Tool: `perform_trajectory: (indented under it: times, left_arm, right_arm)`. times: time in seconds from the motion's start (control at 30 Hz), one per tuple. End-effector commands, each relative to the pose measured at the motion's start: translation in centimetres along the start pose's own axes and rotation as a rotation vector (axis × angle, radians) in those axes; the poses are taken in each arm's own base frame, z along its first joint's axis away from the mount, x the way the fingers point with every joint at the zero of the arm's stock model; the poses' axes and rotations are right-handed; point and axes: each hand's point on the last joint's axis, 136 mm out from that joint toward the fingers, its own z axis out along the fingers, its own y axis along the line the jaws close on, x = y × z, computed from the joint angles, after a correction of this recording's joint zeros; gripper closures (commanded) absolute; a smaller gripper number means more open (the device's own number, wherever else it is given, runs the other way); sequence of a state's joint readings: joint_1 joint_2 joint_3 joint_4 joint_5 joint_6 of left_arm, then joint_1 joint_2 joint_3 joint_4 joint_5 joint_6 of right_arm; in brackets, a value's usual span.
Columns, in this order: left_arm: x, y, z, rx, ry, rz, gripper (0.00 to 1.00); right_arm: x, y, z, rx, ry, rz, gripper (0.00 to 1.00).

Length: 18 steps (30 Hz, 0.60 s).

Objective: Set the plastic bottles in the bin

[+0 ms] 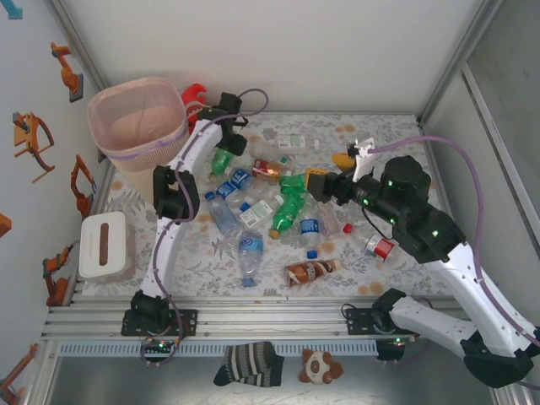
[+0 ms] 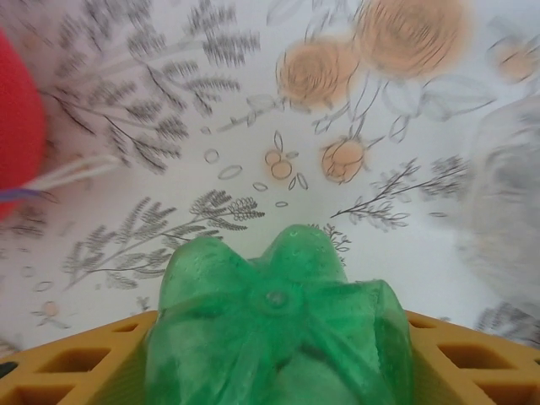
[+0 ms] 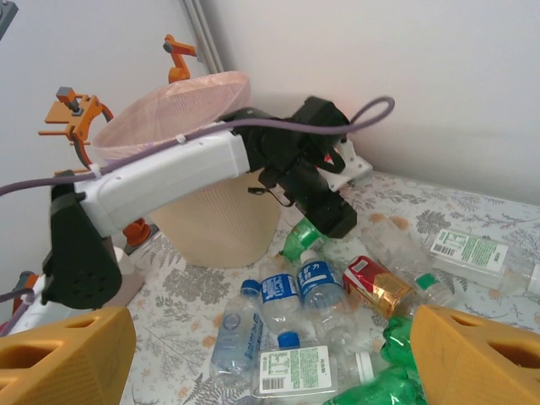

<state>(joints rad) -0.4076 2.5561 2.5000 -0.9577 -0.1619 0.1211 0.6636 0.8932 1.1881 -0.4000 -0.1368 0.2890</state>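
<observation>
The green bottle (image 2: 278,329) sits right against the left wrist lens. Its moulded base faces the camera and its crushed sides are between the left fingers (image 2: 67,363), which are closing on it. Gripping across the body rather than the cap gives them a broad, yielding surface to bite into. Beneath it lies the floral table (image 2: 405,253), with a red toy (image 2: 17,126) at the edge. Whether the bottle is clear of the cloth I cannot tell.

From above, this grip is at the far-left end of the pile, near the bin (image 1: 148,164), so the carry to its rim should be short. The right fingers (image 3: 63,354) stand wide apart with nothing between them. They hover over the other bottles (image 3: 295,291) in mid-table, probably placed there so that the two arms do not cross.

The bin stands upright in the far-left corner with its mouth open. The other bottles lie scattered on the table, so most of the task looks undone.
</observation>
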Motion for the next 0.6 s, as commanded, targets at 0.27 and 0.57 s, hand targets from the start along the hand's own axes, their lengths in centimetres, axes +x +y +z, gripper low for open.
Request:
perform_trajectory:
  times: [0.27,0.57]
  left_arm:
    - [-6.9,0.1,-17.3,0.053,-0.358,-0.025,0.39]
    - [-8.0,0.6,-28.2,0.066,-0.556,-0.036,0.45]
  right_arm:
    - [-1.1,0.4,-0.5,-0.010,-0.039,-0.010,0.16]
    - [-1.5,0.7,-1.2,-0.019,-0.058,-0.004,0.16]
